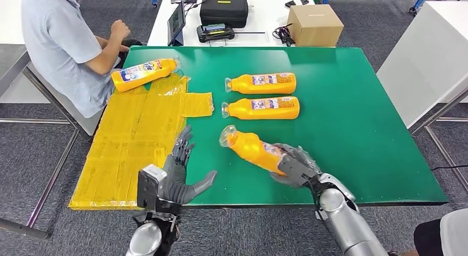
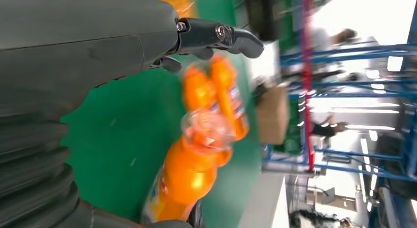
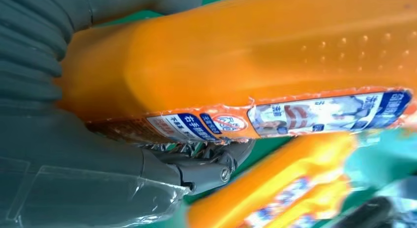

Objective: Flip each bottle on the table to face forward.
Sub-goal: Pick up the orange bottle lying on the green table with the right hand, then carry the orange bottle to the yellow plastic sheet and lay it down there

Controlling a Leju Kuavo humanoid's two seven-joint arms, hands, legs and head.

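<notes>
The right hand (image 1: 295, 165) held an orange bottle (image 1: 251, 147) near the front edge of the green table (image 1: 353, 123). Its fingers were wrapped around the bottom part of the bottle. The bottle was tipped, with its clear cap end pointing up and away to the left. In the right wrist view, the label (image 3: 275, 117) ran along the side of the bottle, next to the fingers (image 3: 206, 171).

The left hand (image 1: 179, 170) held nothing. Its fingers were spread apart and its thumb stuck out toward the held bottle. It was over the front of the table, beside a sheet of yellow tape (image 1: 132, 140).

Farther back, two more orange bottles lay flat on the table, one (image 1: 262, 83) behind the other (image 1: 262, 108), labels up, caps pointing left. A fourth bottle (image 1: 143, 74) lay at the far end of the yellow sheet. A person in a grey shirt (image 1: 60, 46) sat close to that bottle. Behind the table were a brown box (image 1: 314, 24) and a black case (image 1: 223, 9).
</notes>
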